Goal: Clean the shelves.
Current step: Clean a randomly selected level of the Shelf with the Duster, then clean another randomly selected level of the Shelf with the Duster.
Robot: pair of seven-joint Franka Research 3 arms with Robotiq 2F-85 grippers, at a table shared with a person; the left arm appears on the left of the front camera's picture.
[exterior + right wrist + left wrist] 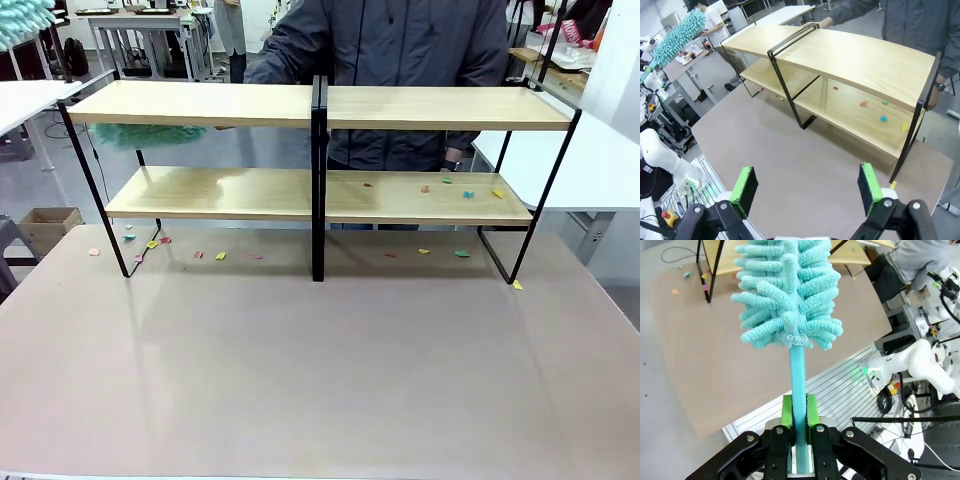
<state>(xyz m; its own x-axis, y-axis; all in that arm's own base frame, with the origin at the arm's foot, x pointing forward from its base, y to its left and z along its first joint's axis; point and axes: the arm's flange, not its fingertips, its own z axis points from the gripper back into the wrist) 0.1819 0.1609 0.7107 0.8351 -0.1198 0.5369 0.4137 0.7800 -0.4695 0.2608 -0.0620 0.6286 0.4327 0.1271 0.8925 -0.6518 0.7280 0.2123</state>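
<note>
— How are my claws set?

— Your left gripper (799, 412) is clenched on the smooth teal handle of a duster (787, 295); the green pads (787, 410) press it from both sides; the fluffy chenille head points straight away from the fingers. Your right gripper (807, 187) is spread wide, holding nothing, above the matte table (790, 165).

— And the shelves?

— The shelves (200, 103) stand at the table's far side; their long axis runs left to right across your front view; two tiers of light wooden boards sit in a thin black frame with a centre post; coloured paper scraps (468, 193) dot the lower right board; a person (400, 40) stands just behind.
</note>
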